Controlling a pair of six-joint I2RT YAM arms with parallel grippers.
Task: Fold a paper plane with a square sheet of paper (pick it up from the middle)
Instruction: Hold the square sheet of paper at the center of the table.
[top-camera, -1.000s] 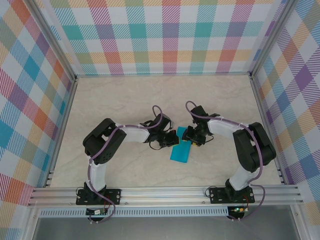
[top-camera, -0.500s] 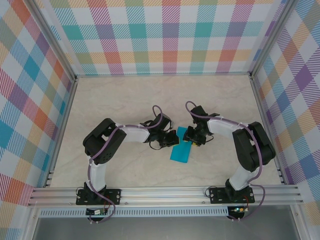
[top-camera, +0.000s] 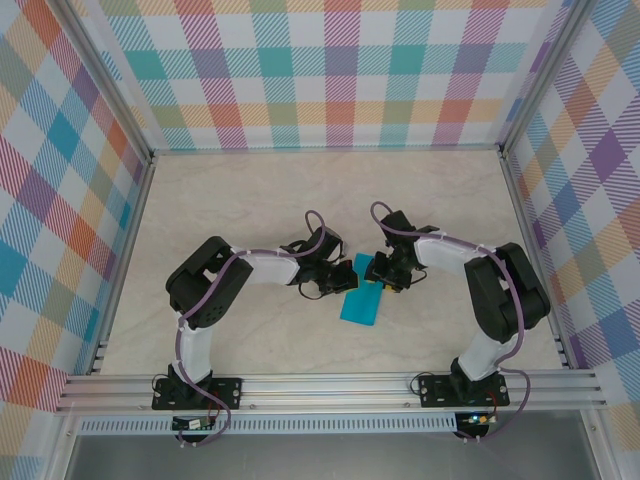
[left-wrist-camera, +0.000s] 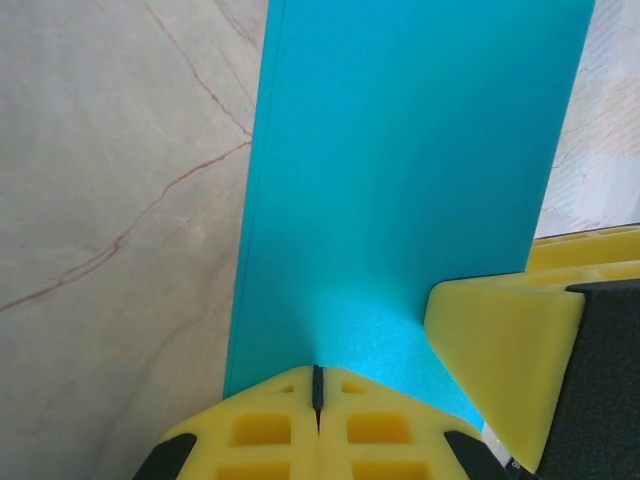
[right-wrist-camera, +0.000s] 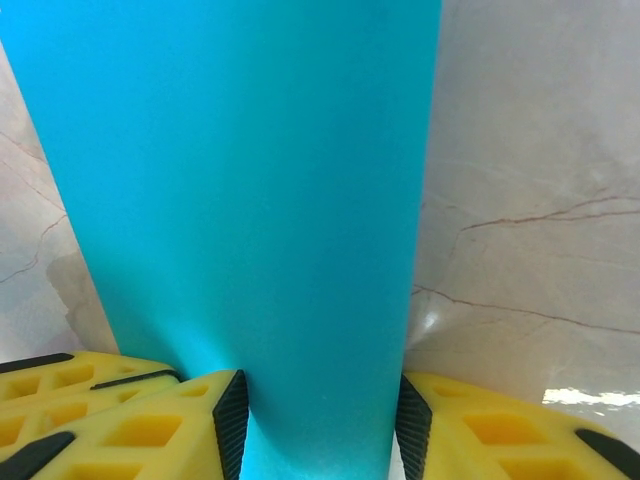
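Folded paper (top-camera: 360, 304): long axis toward arm bases. Left gripper (left-wrist-camera: 317, 388) jaws closed, possibly pinching paper. Right gripper (right-wrist-camera: 318, 425) jaws half-apart, astride paper.

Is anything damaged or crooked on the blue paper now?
Nothing stands out. The paper lies on the table, smooth and untorn, with straight edges; the left pincer and the right pincer reach its far end.

Lab test cell: plaid walls (top-camera: 330, 70), aluminium frame (top-camera: 330, 385)

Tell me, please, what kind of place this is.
Probably a robot test cell in a laboratory: a pale marble-patterned tabletop, fenced by colourful checked wall panels on a silver aluminium frame, with black-and-white robot arms, left and right, bolted at its near edge.
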